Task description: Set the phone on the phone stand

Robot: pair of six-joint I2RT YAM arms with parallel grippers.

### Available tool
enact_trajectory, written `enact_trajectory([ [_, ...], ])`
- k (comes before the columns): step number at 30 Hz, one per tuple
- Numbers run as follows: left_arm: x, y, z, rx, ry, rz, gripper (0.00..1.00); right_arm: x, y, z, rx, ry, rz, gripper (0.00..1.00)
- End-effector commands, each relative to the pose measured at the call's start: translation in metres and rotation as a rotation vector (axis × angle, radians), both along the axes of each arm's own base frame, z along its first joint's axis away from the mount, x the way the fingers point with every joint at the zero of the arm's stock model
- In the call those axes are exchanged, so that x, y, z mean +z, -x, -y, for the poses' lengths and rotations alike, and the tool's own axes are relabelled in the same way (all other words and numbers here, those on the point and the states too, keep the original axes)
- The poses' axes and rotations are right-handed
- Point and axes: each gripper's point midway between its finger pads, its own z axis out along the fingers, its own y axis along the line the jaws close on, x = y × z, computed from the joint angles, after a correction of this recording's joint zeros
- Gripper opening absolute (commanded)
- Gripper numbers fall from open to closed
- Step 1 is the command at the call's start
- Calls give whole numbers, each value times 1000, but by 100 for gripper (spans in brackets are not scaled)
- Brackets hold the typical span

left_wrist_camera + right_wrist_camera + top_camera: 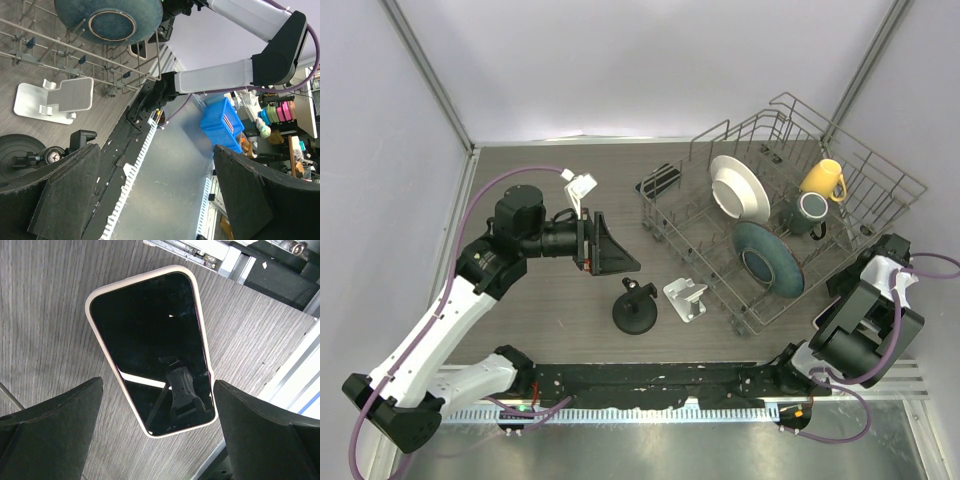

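Note:
The phone (pixel 150 347), black screen up in a white case, lies flat on the wooden table in the right wrist view. My right gripper (pixel 157 440) is open and hovers over it, one finger on each side of its near end, not touching. In the top view the right gripper (pixel 848 278) is at the table's right side beside the rack, and the phone is hidden under it. The white phone stand (pixel 685 298) stands empty mid-table and also shows in the left wrist view (pixel 55 97). My left gripper (pixel 618 245) is open, empty and raised left of the stand.
A wire dish rack (pixel 880 175) fills the back right, holding a white plate (pixel 738 190), a blue bowl (pixel 770 258), a yellow mug (pixel 822 178) and a dark mug (pixel 807 212). A black round mount (pixel 635 308) stands just left of the phone stand.

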Motion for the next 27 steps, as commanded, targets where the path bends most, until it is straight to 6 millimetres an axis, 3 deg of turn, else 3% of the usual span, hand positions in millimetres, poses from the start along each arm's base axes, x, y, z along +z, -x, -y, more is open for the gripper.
enact_trajectory([
  [1,15,8,1,-37,50,36,100,7,-14,1,8,2,54,98],
  [9,19,10,2,-40,69,35,100,8,-8,4,-22,27,26,98],
  [13,23,13,1,-43,80,37,100,-4,-7,1,-9,-25,-14,98],
  [20,22,14,0,-38,78,34,100,-1,13,14,-102,42,-123,98],
  [27,22,14,0,-43,77,36,100,5,13,19,-123,67,-122,98],
])
